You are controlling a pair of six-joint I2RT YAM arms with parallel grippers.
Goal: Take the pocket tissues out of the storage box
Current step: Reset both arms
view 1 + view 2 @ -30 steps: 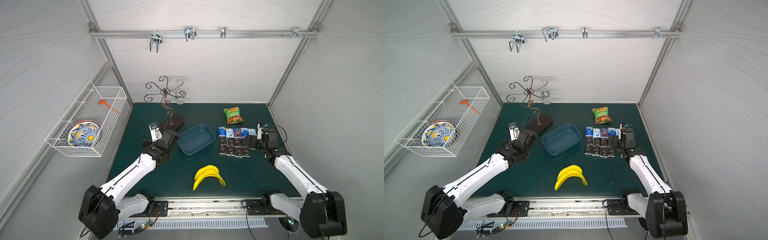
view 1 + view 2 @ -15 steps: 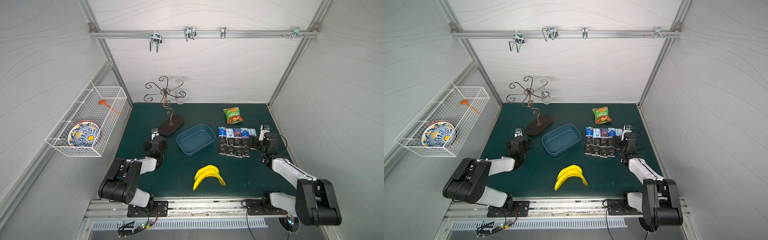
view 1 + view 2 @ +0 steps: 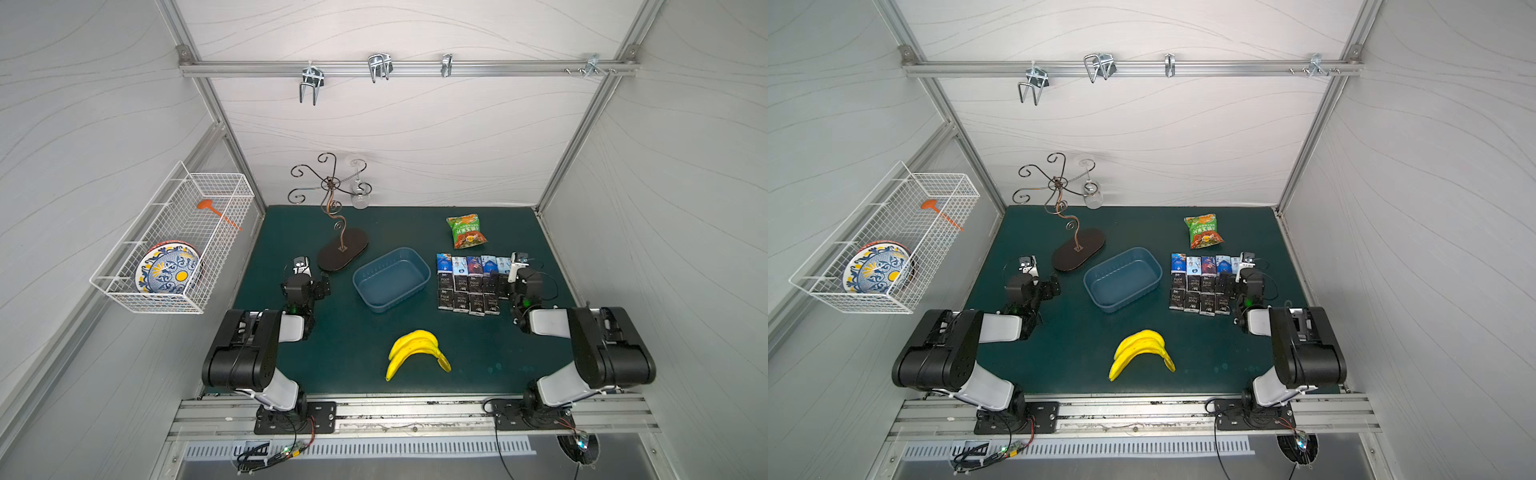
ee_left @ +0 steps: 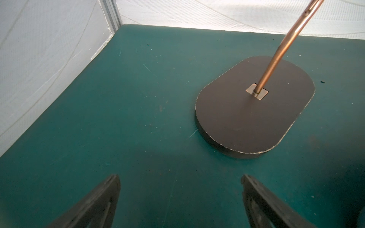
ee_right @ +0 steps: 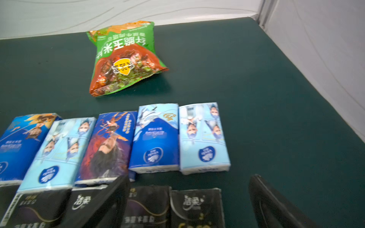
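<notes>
Now, in both top views, the storage box [image 3: 390, 277] is sitting empty and the pocket tissues [image 3: 468, 283] are lying beside it. Left wrist view: left fingers [image 4: 102, 201] are pulling back, wide, holding nothing. Right wrist view: right fingers [image 5: 273, 207] too, above the tissues; the job is looking done

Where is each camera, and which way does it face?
Top views: high above the arm bases, looking down on table and storage box; left arm and right arm show.
Left wrist: low, facing the stand base; open left fingers show.
Right wrist: low, facing the pocket tissues and snack bag; open right fingers show.
Shared: right wrist and both top views show pocket tissues and snack bag.
</notes>
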